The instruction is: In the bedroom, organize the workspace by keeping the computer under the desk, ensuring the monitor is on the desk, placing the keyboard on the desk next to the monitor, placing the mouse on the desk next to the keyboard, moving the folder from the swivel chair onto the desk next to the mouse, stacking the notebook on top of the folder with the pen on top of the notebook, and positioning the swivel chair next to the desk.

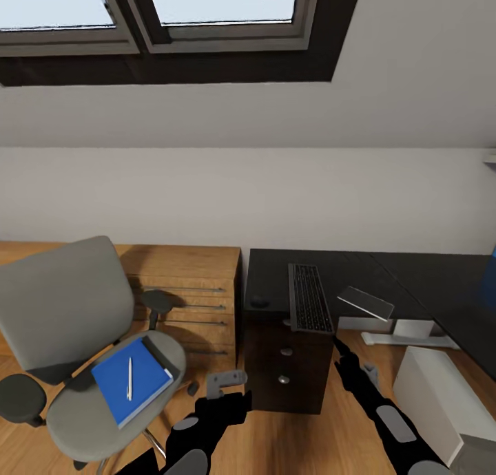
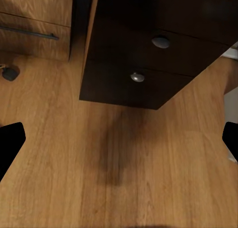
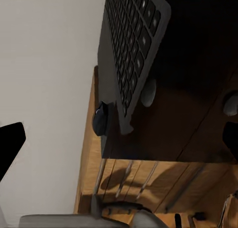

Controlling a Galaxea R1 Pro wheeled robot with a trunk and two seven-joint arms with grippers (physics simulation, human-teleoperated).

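The grey swivel chair (image 1: 65, 310) stands left of the desk, apart from it. On its seat lies the blue folder (image 1: 131, 381) with the white pen (image 1: 129, 378) on top. The notebook and monitor are out of view. The black keyboard (image 1: 309, 299) (image 3: 131, 44) lies on the black desk (image 1: 372, 272), its near end jutting past the front edge. The small mouse (image 1: 259, 301) (image 3: 100, 120) sits to its left. The white computer (image 1: 434, 392) stands on the floor under the desk's right part. My left gripper (image 1: 227, 381) (image 2: 119, 139) hangs open above the floor. My right gripper (image 1: 340, 344) (image 3: 119, 139) is open just below the keyboard's near end.
The black drawer unit (image 1: 286, 368) (image 2: 144, 64) with round knobs stands under the keyboard. A low wooden drawer cabinet (image 1: 196, 296) sits between chair and desk against the grey wall. A tilted grey flat panel (image 1: 365, 301) rests right of the keyboard. Wood floor (image 2: 74, 153) lies below my arms.
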